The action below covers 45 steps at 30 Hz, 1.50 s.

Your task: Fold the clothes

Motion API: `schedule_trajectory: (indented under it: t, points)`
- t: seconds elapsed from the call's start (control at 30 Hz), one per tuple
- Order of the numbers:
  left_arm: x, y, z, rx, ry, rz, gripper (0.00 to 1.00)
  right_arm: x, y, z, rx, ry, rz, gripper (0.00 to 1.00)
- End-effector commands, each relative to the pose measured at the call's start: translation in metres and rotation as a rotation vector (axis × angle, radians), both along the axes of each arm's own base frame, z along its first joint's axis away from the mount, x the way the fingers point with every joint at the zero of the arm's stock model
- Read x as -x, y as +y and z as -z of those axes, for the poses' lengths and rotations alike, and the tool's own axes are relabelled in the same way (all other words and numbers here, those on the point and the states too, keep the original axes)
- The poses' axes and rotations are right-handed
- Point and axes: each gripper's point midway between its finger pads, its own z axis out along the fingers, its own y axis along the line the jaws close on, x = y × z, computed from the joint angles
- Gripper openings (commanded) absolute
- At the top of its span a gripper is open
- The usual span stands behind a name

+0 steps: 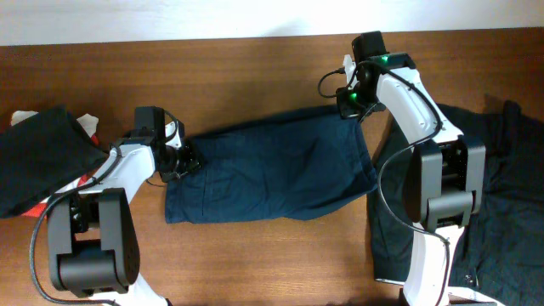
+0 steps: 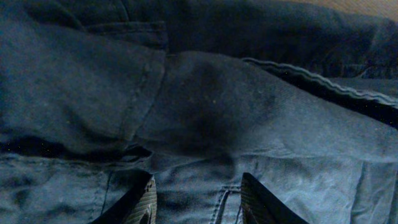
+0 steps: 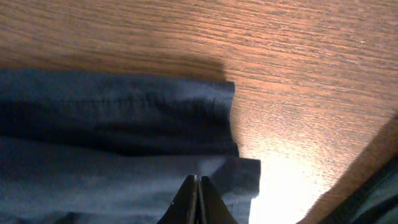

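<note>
Overhead. The navy shorts [image 1: 272, 170] lie spread flat at the centre of the table [image 1: 255, 76]. The left gripper [image 1: 185, 161] sits at their 9 o'clock edge, and the right gripper [image 1: 350, 104] at their 1 o'clock corner. A near-black garment [image 1: 501, 187] lies at 3 o'clock, partly under the right arm. A dark cloth [image 1: 38, 157] is heaped at 9 o'clock, well apart from the shorts.

Left wrist. The left gripper [image 2: 199, 205] stands moderately wide, its fingers [image 2: 144, 202] apart over bunched, seamed fabric of the navy shorts [image 2: 249, 106]. It grips nothing.

Right wrist. The right gripper [image 3: 197, 199] is closed tip to tip over the corner of the navy shorts [image 3: 112, 124], beside bare table [image 3: 280, 56]. Whether any ply is caught between the tips cannot be told.

Risk assessment. If the right tips hold only the hem edge, or nothing, a lift would likely drop that corner and skew the fold. The left gripper is over several layers, so closing there could take in extra plies and drag the shorts askew. The right arm's sweep could also snag the near-black garment.
</note>
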Motion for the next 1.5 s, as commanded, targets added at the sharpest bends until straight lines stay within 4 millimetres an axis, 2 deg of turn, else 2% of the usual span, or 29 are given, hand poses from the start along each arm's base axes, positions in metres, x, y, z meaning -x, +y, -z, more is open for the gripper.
schedule_trajectory:
  t: [0.0, 0.17, 0.2, 0.23, 0.3, 0.4, 0.5, 0.63, 0.67, 0.7, 0.73, 0.87, 1.07, 1.17, 1.2, 1.23, 1.27, 1.47]
  points:
    - [0.008, 0.004, 0.021, -0.040, 0.055, 0.011, 0.44, -0.003, 0.007, -0.007, -0.054, 0.006, 0.005, 0.04]
    - [0.010, 0.009, 0.023, -0.070, 0.064, 0.003, 0.44, -0.012, 0.007, -0.062, -0.053, -0.043, 0.006, 0.04]
    - [0.010, 0.009, 0.023, -0.070, 0.064, 0.004, 0.44, -0.011, 0.006, -0.067, -0.051, -0.042, 0.007, 0.14]
    - [0.010, 0.009, 0.023, -0.070, 0.064, 0.003, 0.44, -0.009, 0.004, -0.065, -0.050, -0.030, 0.012, 0.40]
    - [0.010, 0.009, 0.023, -0.070, 0.064, 0.003, 0.44, -0.003, 0.001, -0.052, -0.046, 0.011, 0.024, 0.50]
    - [0.010, 0.009, 0.023, -0.070, 0.064, 0.003, 0.44, 0.009, -0.017, -0.019, -0.004, 0.095, 0.136, 0.55]
    - [0.010, 0.009, 0.023, -0.070, 0.064, 0.003, 0.44, 0.017, -0.020, 0.011, -0.010, 0.146, 0.157, 0.57]
    - [0.010, 0.009, 0.023, -0.070, 0.064, 0.003, 0.44, 0.018, -0.019, 0.033, -0.006, 0.169, 0.155, 0.56]
    - [0.010, 0.009, 0.023, -0.070, 0.064, 0.003, 0.44, 0.017, -0.019, 0.034, -0.007, 0.164, 0.159, 0.51]
    - [0.010, 0.009, 0.023, -0.070, 0.064, 0.003, 0.44, 0.012, -0.018, 0.034, -0.013, 0.148, 0.169, 0.24]
    - [0.010, 0.009, 0.023, -0.070, 0.064, 0.003, 0.44, 0.009, -0.017, 0.033, -0.021, 0.134, 0.169, 0.04]
    - [0.010, 0.009, 0.023, -0.071, 0.065, 0.004, 0.44, -0.010, -0.007, 0.010, -0.080, 0.069, 0.154, 0.04]
    - [0.010, 0.009, 0.023, -0.071, 0.064, 0.003, 0.44, -0.026, 0.000, -0.048, -0.115, -0.011, 0.120, 0.04]
    - [0.010, 0.009, 0.023, -0.071, 0.064, 0.003, 0.44, -0.027, -0.005, -0.057, -0.093, -0.025, 0.127, 0.04]
    - [0.010, 0.009, 0.023, -0.071, 0.064, 0.003, 0.44, -0.024, -0.006, -0.056, -0.087, -0.012, 0.130, 0.18]
    - [0.010, 0.009, 0.023, -0.070, 0.064, 0.003, 0.44, -0.021, -0.009, -0.049, -0.074, 0.009, 0.135, 0.44]
    - [0.010, 0.009, 0.023, -0.070, 0.064, 0.003, 0.44, -0.017, -0.010, -0.042, -0.066, 0.032, 0.137, 0.51]
    - [0.010, 0.009, 0.023, -0.070, 0.064, 0.003, 0.44, 0.001, -0.013, 0.014, -0.055, 0.123, 0.219, 0.57]
